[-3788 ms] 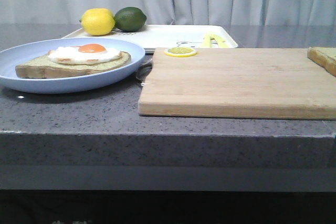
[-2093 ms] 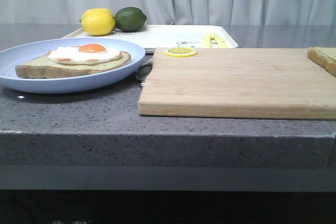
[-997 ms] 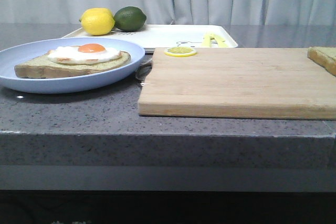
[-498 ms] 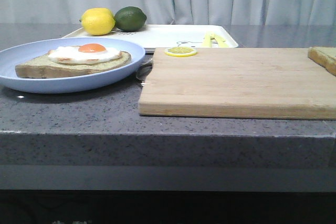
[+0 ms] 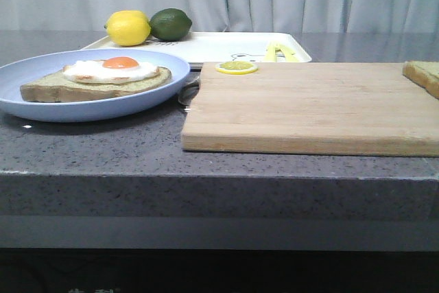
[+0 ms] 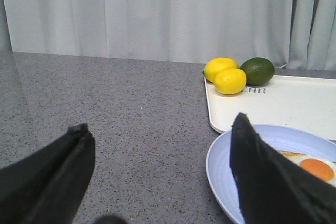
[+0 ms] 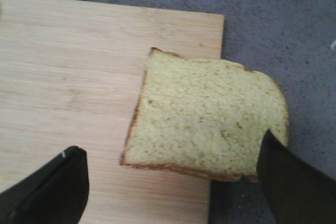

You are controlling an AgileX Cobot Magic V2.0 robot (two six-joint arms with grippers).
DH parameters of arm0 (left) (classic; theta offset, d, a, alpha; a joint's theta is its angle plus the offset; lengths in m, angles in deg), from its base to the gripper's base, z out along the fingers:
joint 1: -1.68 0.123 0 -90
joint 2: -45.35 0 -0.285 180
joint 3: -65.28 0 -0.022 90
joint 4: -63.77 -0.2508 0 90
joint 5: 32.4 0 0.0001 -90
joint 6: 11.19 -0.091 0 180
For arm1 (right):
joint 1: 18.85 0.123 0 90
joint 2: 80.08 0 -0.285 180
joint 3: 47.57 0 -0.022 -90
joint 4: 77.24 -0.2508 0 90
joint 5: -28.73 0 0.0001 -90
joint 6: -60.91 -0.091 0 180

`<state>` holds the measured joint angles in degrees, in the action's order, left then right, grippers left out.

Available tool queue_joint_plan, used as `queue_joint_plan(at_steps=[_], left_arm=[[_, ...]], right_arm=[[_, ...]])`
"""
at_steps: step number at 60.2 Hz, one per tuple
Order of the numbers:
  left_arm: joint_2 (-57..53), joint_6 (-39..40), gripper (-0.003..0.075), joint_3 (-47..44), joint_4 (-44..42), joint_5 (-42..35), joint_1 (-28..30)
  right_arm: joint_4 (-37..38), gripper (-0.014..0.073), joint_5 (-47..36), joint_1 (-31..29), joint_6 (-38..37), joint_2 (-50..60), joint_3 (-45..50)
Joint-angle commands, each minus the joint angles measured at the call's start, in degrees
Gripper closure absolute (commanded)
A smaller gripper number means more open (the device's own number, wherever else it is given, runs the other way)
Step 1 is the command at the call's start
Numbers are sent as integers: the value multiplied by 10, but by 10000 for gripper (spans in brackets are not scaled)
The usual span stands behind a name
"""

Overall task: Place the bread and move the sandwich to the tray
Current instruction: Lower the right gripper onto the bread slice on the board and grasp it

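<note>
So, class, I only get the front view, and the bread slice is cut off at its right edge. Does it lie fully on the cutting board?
Observer: No. The right wrist view shows the bread overhanging the cutting board edge, above the counter.
Operator: Is the right gripper closed on it?
Observer: No, the right gripper is open, with the bread seen between its fingers.
Operator: And the left?
Observer: The left gripper is open, near the light-blue plate.

Pale tan speckled bread (brown crust), light-blue plate, white tray, yellow lemon
</note>
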<state>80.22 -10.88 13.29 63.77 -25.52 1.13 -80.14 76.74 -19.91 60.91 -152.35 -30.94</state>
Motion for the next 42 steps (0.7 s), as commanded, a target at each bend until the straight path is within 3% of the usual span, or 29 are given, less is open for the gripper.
queue_joint_plan(at_steps=[1, 16, 29, 42], left_arm=[[5, 4, 188, 18, 0, -51, 1], [5, 4, 188, 18, 0, -51, 1], [5, 4, 188, 18, 0, -51, 1], [5, 4, 188, 18, 0, -51, 1]], right_arm=[[-6, -59, -2, -40, 0, -37, -58], [-72, -59, 11, -177, 22, -126, -89], [-296, -59, 37, -240, 221, -191, -90], [-300, -59, 42, -244, 243, -236, -91]])
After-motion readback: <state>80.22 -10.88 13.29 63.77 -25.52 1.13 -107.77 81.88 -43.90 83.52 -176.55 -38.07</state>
